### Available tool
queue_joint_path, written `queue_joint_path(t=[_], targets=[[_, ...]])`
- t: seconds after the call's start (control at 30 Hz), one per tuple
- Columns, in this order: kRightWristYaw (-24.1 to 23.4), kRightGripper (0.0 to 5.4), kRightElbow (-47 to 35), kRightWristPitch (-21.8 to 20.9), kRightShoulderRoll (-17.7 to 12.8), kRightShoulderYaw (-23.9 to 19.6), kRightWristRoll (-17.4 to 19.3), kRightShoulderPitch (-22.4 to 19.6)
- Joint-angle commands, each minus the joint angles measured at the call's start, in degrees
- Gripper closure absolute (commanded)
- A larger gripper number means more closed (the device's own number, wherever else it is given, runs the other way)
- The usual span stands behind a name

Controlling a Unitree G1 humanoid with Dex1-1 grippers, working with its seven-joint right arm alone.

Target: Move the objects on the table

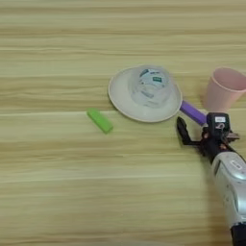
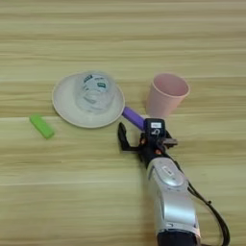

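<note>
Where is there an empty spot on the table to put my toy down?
Bare wood runs along the whole far side of the table, behind the cream plate and pink cup. The near left, below the green bar, is free too. It is crowded where the purple bar lies between plate, cup and the end effector.

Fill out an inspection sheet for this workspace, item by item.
Surface: wooden table, striped lengthwise grain.
Job's things: green bar lying apart, left of the plate; purple bar at the plate's right rim, partly hidden by the gripper.
Clutter: cream plate with a clear cup on it; pink cup upright to the right.
Grippers: right gripper over the purple bar's near end, one finger beside it; contact unclear.
Cables: black cable along the silver forearm.
Surroundings: nothing seen.
</note>
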Motion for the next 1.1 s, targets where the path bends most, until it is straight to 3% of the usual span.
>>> queue_joint_path(t=[0.03, 0.33, 1.1], targets=[[0.1, 0.08, 3.7, -1.8, -2.2, -0.7, 0.2, -3.6], [1.8, 0.08, 6.6, -4.0, -2.7, 0.9, 0.5, -3.9], [3.8, 2.65, -0.2, -2.7, -2.7, 5.1, 0.0, -0.1]])
